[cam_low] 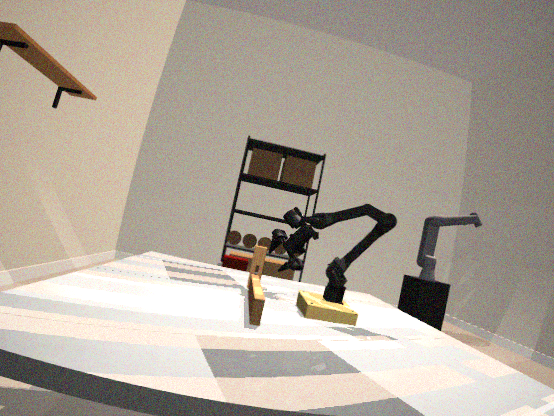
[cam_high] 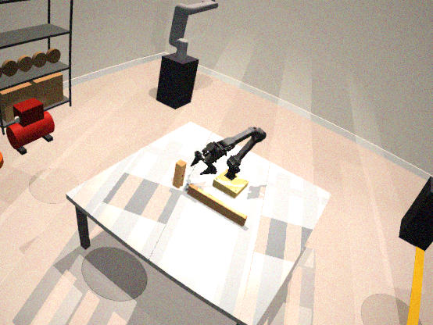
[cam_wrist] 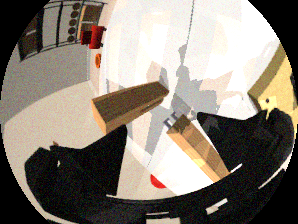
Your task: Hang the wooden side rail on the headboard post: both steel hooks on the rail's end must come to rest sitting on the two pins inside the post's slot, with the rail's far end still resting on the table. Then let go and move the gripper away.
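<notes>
Pincer [cam_high: 196,169] [cam_low: 275,260] [cam_wrist: 162,121] open, wooden rail [cam_high: 216,205] [cam_low: 255,300] [cam_wrist: 200,148], hooks [cam_wrist: 174,116] seemingly grey

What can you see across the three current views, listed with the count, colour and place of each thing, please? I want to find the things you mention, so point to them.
side rail [cam_high: 217,205] [cam_low: 256,300] [cam_wrist: 201,150]: one, wooden brown, lying on the table
hooks [cam_wrist: 171,120]: two, grey, on the rail's end nearer the post
headboard post [cam_high: 179,173] [cam_low: 258,260] [cam_wrist: 131,102]: one, wooden brown, upright on the table
table [cam_high: 195,269] [cam_low: 125,320]: one, whitish, under rail and post
shelf rack [cam_high: 70,47] [cam_low: 234,212]: one, dark, by the wall
compressor-like machine [cam_high: 31,129] [cam_wrist: 97,37]: one, red, near the rack
wall shelf [cam_low: 50,62]: one, brown, on the wall
second arm [cam_high: 179,27] [cam_low: 429,240]: one, grey, on a black pedestal
base block [cam_high: 224,187] [cam_low: 327,314]: one, yellow, under the robot's arm
arm [cam_high: 244,150] [cam_low: 367,245]: one, black, on the block
claw [cam_high: 199,166] [cam_low: 285,255]: one, black, open above the table
</notes>
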Robot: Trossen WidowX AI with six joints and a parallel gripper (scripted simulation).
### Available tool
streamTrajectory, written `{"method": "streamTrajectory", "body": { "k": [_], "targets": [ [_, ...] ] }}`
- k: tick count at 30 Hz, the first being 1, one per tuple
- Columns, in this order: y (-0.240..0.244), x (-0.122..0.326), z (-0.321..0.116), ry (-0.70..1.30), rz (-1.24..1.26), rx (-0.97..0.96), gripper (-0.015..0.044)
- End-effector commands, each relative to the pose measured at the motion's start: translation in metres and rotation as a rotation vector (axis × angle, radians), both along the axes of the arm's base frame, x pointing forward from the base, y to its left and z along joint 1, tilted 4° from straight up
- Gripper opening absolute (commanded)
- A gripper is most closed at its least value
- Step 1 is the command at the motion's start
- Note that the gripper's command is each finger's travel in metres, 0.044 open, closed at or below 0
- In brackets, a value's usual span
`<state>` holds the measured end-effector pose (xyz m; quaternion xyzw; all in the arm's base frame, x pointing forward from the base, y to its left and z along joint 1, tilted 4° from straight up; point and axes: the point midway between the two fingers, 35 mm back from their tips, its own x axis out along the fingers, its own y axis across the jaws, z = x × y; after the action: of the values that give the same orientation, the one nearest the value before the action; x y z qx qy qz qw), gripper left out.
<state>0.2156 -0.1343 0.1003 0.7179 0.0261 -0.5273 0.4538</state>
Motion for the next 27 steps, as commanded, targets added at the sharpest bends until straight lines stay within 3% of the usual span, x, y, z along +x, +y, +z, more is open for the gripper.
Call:
{"method": "streamTrajectory", "body": {
  "k": [1, 15, 27],
  "targets": [
    [0.0026, 0.0007, -0.0036, 0.244, 0.352, -0.302, 0.044],
    [0.0103, 0.006, 0.0035, 0.816, 1.01, -0.887, 0.044],
    [0.0108, 0.0062, 0.004, 0.846, 1.039, -0.912, 0.044]
  ]
}}
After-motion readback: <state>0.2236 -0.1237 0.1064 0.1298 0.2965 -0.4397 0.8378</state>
